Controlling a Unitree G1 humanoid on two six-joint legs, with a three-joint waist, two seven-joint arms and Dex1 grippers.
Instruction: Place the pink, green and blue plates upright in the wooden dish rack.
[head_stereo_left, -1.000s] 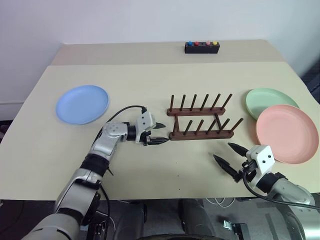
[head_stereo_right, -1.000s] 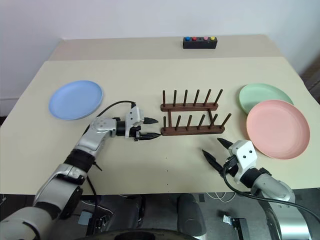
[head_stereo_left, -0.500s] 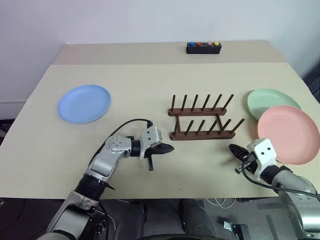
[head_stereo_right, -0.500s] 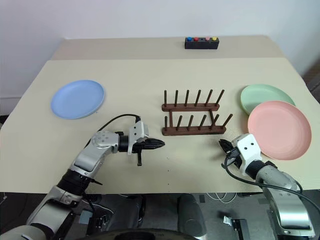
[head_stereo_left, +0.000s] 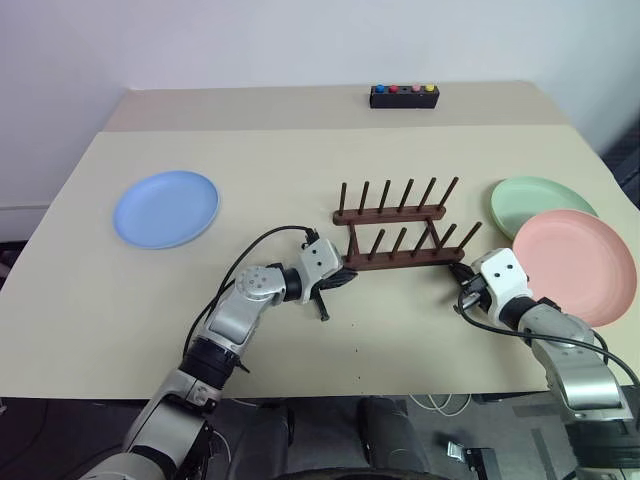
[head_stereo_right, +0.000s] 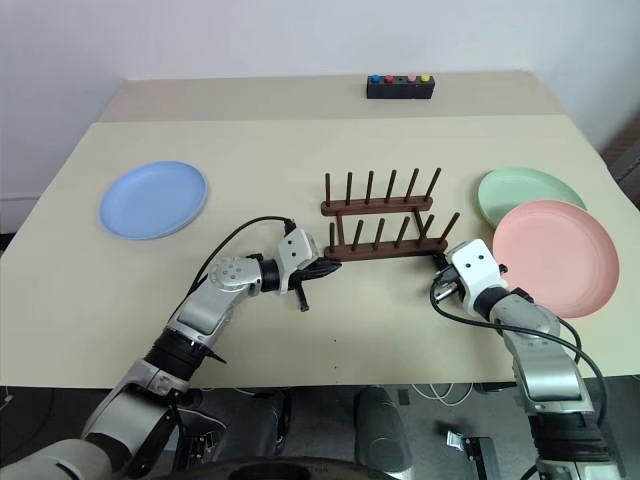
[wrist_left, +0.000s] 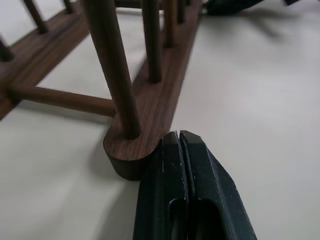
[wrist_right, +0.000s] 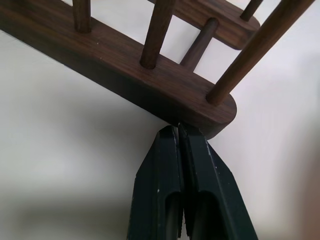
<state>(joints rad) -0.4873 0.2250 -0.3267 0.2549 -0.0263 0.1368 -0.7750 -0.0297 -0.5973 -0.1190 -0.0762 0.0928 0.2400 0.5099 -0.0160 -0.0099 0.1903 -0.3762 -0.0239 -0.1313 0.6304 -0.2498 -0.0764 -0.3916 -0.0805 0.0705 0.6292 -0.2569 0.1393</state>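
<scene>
We are pressing both clenched claws against the wooden dish rack (head_stereo_left: 398, 236), empty-handed: the left claw (wrist_left: 181, 150) at its left near corner, the right claw (wrist_right: 178, 137) at its right near corner. To nudge it well, we should push evenly so it doesn't twist. The blue plate (head_stereo_left: 166, 207) is lying well left of the rack; the green plate (head_stereo_left: 540, 200) and pink plate (head_stereo_left: 574, 264) are lying right. The beige counter (head_stereo_left: 300, 160) is meeting a white wall beyond.

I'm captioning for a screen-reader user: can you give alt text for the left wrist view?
The left tool, fingers shut together, presses its tip against the rounded end of the wooden dish rack near rail. Dark upright pegs rise from the rail over a pale tabletop.
</scene>
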